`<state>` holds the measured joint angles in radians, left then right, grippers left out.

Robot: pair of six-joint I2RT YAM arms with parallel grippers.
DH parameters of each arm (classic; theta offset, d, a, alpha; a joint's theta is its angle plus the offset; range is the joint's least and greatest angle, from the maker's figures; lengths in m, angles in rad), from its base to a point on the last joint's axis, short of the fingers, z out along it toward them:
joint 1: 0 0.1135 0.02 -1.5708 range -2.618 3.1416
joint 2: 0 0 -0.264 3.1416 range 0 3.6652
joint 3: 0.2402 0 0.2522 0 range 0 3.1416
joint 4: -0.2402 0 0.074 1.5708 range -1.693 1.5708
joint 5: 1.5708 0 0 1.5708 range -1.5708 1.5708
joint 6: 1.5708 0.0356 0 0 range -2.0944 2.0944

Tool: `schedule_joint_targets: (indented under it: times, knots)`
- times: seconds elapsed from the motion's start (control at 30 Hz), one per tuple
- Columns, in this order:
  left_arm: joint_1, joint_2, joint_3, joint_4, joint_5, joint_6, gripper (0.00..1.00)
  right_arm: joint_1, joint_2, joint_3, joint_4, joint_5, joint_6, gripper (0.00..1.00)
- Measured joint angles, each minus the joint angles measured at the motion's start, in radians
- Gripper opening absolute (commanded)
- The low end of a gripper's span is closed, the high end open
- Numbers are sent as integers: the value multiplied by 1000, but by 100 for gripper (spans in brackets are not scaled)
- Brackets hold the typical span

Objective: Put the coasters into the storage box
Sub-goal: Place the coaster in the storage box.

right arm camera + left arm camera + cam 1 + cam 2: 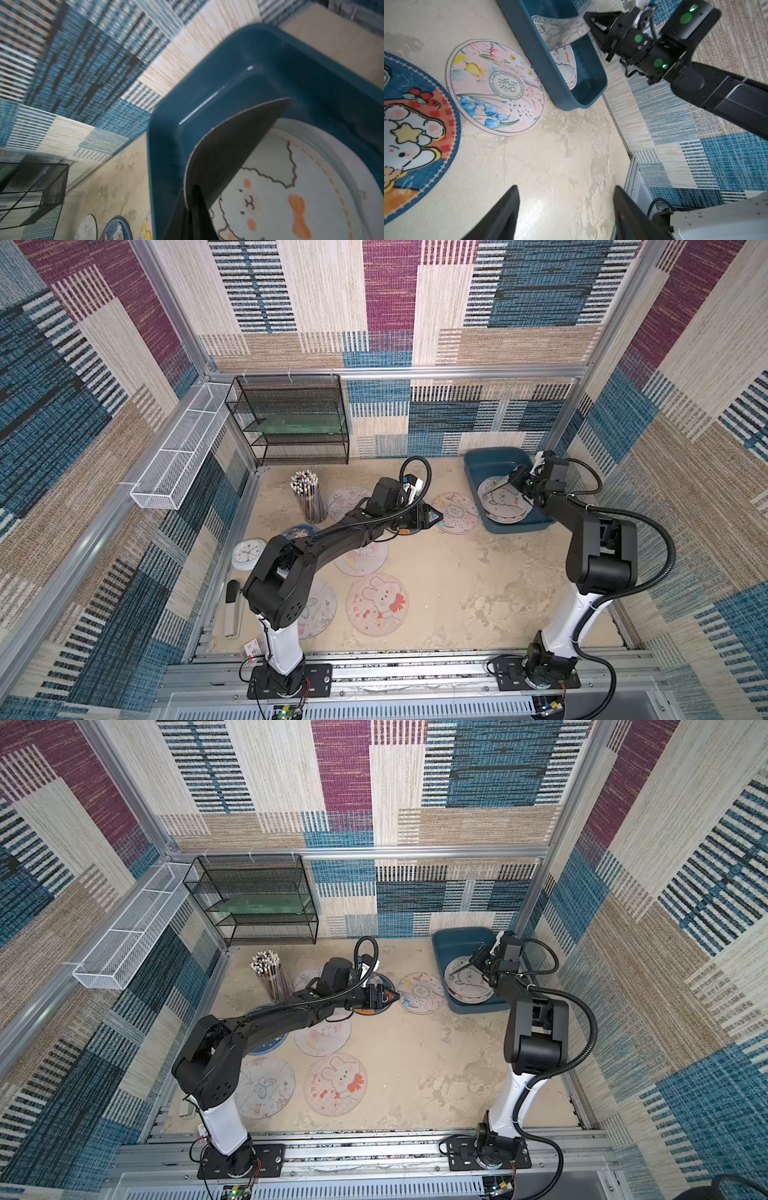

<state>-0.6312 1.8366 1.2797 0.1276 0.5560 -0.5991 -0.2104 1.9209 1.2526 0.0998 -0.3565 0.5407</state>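
Bimanual workcell seen from above and from each wrist. The right gripper (193, 209) is clamped on the edge of a floral coaster (560, 29), which hangs curled over the interior of the dark teal storage box (478, 464); the wrist view shows the coaster's dark grey underside (234, 145) rising from the closed jaws. Inside the box lies a small stack of coasters, the uppermost a pale one printed with a fluffy white animal and an orange bow (291, 199); the box stands at the far right of the table (457, 597), close to the back wall.

The left gripper (566, 209) holds nothing, its jaws standing wide apart above bare tabletop; it hovers over the middle of the table, near a dark blue cartoon coaster (415, 133) and a pink flower coaster (496, 87); the latter lies flat, its edge just beside the box's outer wall.

Further coasters lie loose on the table: a pink rabbit coaster (376, 603), a butterfly coaster (264, 1085) and a pale cartoon coaster (324, 1033), partly hidden by the left arm.

Also present: a cup of pencils (309, 497), a round white clock (248, 553), a black wire-mesh rack (291, 418), a white mesh basket (178, 456).
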Motion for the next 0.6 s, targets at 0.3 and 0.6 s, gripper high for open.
schedule_joint_targets:
  times: [0.3,0.6]
  knots:
    - [0,6,1,3,26,0,70,-12,2,23,-217,114,-19,53]
    - [0,-4,6,-26,16,27,72,-11,-92,52,-400,257,-59,96]
